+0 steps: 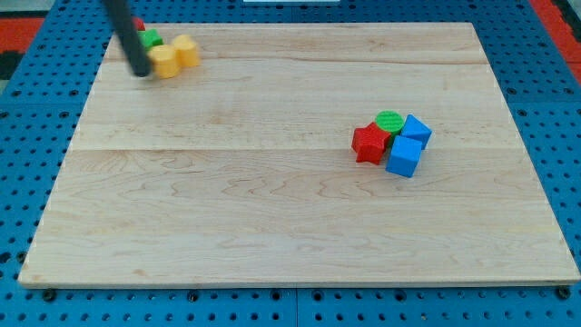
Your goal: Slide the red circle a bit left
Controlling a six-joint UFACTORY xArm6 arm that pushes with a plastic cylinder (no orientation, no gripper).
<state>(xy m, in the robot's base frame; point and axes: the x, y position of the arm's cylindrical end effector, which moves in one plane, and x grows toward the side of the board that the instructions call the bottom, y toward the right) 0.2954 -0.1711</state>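
Note:
My dark rod comes in from the view's top left, and my tip [142, 72] rests on the board near its top left corner. A small sliver of a red block [139, 24], probably the red circle, shows just right of the rod near the board's top edge; the rod hides most of it. A green block [152, 39] sits just below and right of it. Two yellow blocks [166, 62] [186, 50] lie side by side just right of my tip; the nearer one looks to touch it.
A cluster lies right of the board's middle: a red star-like block [369, 143], a green circle [389, 120] above it, and two blue blocks [417, 130] [404, 157] on their right. The wooden board [290, 227] lies on a blue pegboard surface.

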